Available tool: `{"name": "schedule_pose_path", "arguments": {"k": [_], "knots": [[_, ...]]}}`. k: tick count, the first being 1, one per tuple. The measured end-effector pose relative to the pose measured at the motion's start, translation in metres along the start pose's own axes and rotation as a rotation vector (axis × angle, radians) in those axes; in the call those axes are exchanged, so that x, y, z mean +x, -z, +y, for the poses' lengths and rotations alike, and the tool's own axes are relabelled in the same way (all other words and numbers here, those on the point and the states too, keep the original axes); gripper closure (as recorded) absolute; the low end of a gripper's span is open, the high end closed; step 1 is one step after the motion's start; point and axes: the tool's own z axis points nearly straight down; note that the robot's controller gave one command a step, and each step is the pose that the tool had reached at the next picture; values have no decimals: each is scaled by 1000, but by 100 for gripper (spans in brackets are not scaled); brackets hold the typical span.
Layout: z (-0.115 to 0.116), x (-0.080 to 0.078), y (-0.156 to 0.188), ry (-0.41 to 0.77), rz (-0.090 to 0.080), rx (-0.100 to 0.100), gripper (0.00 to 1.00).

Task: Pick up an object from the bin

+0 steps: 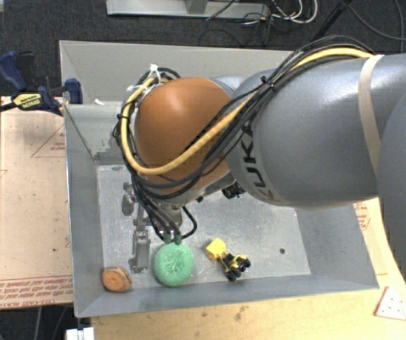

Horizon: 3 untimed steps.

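Observation:
My gripper [140, 257] hangs low over the bin's front left area, under the arm's orange cover. A green fuzzy ball [173, 264] lies right beside it on its right, touching or nearly touching. A brown wooden disc [117, 280] rests just to the gripper's lower left, near the bin's front wall. A small yellow and black toy vehicle [227, 258] lies to the right of the ball.
The arm and its orange cover with cables hide the bin's back and middle. Bare bin floor shows to the right of the toy vehicle. The bin's sloped left and front walls stand close to the gripper.

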Motion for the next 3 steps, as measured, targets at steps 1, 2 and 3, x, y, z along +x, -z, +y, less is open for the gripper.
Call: {"name": "schedule_pose_path", "arguments": {"k": [1, 2, 3], "knots": [[-2, -2, 5, -5, -7, -2, 0], [-51, -14, -35, -57, -8, -3, 0], [-79, 0, -51, -46, -6, -1, 0]]}}
